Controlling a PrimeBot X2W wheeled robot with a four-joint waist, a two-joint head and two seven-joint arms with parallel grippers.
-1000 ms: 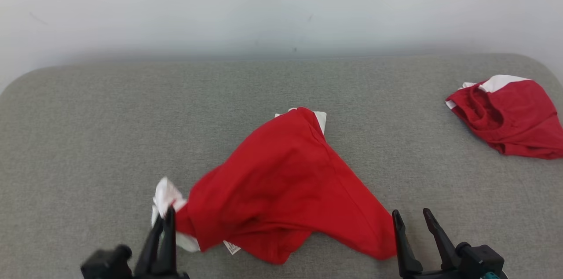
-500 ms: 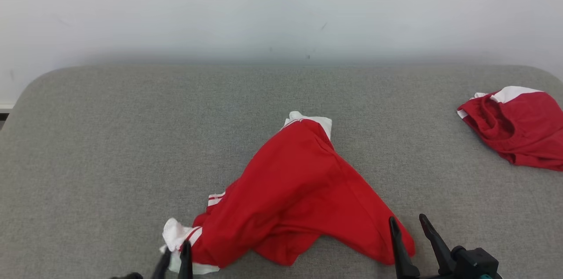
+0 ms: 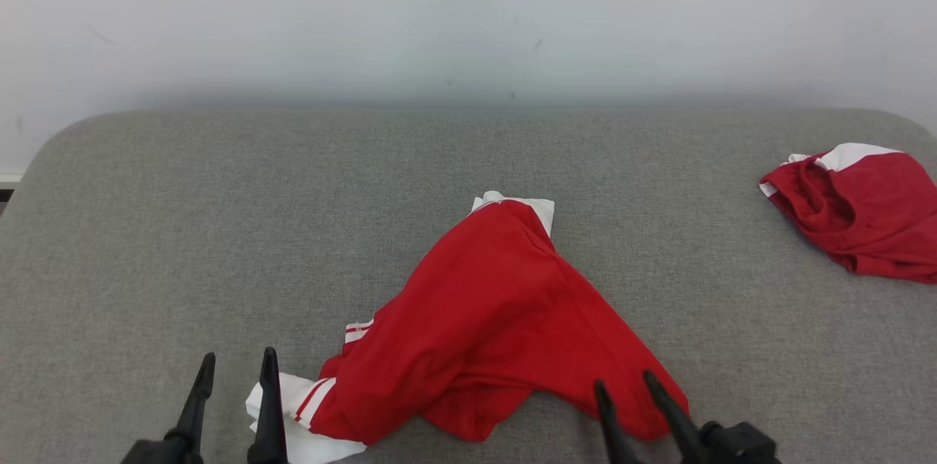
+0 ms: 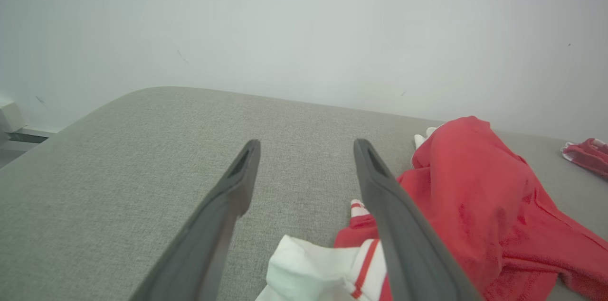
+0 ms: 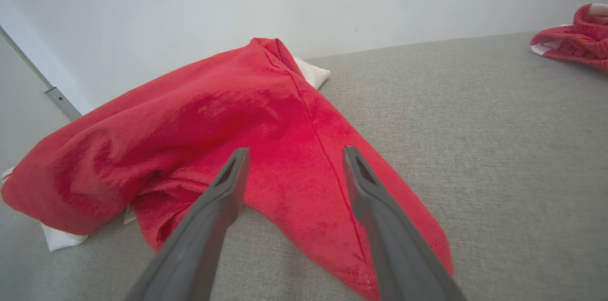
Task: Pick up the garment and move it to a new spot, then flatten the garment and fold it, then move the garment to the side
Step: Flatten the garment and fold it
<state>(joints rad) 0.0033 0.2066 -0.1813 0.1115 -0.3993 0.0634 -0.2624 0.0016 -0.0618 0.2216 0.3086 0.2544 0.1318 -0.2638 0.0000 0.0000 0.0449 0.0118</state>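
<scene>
Crumpled red garment (image 3: 483,317) lies with white cuff (image 3: 293,440) at 7 o'clock; left jaws, earlier clenched there, now gape; right jaws gape.

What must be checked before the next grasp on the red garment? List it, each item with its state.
1. Is the left gripper open and gripping nothing: ok.
2. Is the right gripper open and poised at the near corner of the garment: ok.
3. Is the garment lying flat: not ok, bunched with folds.
4. Is the white sleeve clear of the left gripper's fingers: ok.
5. Is the other red garment lying apart, far right on the grey surface: ok.
</scene>
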